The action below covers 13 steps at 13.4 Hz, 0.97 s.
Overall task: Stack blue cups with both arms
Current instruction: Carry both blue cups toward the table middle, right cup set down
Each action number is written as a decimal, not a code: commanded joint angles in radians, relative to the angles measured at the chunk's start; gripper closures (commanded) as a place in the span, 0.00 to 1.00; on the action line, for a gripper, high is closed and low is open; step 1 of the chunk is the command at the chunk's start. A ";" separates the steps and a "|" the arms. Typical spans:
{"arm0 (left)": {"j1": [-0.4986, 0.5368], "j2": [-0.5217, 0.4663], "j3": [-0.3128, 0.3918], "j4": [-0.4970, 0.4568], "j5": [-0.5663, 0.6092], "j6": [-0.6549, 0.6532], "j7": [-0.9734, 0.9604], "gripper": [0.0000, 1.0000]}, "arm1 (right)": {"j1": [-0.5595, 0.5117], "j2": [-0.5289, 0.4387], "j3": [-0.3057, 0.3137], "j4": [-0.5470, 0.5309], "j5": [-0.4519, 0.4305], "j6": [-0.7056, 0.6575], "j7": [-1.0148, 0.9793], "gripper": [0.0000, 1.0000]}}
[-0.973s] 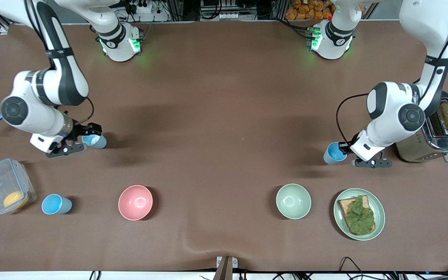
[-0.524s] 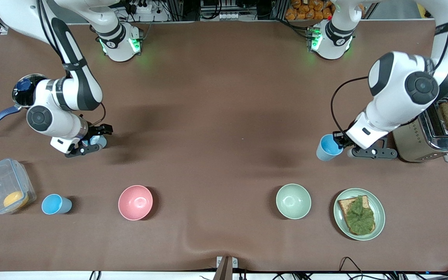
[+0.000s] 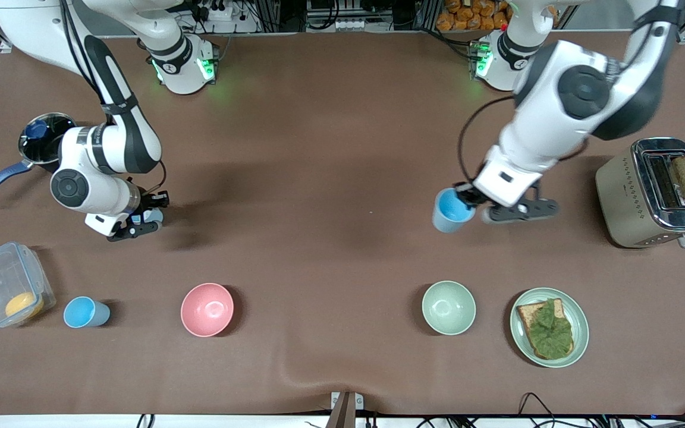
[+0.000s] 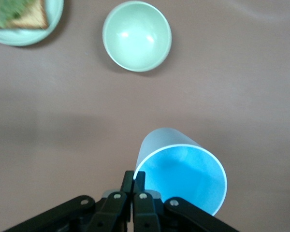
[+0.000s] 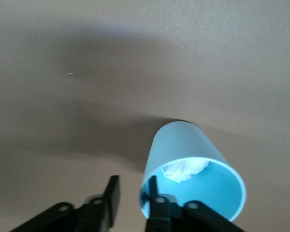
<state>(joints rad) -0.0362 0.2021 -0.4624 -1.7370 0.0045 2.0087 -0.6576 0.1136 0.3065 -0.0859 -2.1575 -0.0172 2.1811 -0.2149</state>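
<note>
My left gripper is shut on the rim of a blue cup with a bright sky-blue inside, holding it up over the table's middle part toward the left arm's end. In the left wrist view the fingertips pinch the wall of that cup. My right gripper is low at a second blue cup, mostly hidden under it. In the right wrist view the gripper is open, one finger inside this cup and one outside. A third blue cup stands near the clear container.
A pink bowl, a pale green bowl and a plate with toast and greens lie nearer the front camera. A toaster holds bread. A clear container and a pan sit at the right arm's end.
My left gripper has lifted its cup and carried it away from the toaster toward the table's middle. My right gripper shifted slightly over its cup, hiding it more.
</note>
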 commanded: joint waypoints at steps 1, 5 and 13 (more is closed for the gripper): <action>-0.063 0.036 0.001 0.069 -0.014 -0.022 -0.129 1.00 | 0.030 0.011 -0.002 0.067 -0.015 -0.072 0.022 1.00; -0.143 0.052 0.001 0.077 -0.006 -0.021 -0.261 1.00 | 0.113 0.011 -0.002 0.163 -0.003 -0.199 0.119 1.00; -0.221 0.138 0.002 0.165 -0.003 -0.004 -0.398 1.00 | 0.401 0.133 0.002 0.419 0.235 -0.293 0.491 1.00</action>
<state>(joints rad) -0.2343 0.3047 -0.4639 -1.6263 0.0045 2.0110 -1.0239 0.4511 0.3425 -0.0735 -1.8556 0.1652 1.9036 0.1815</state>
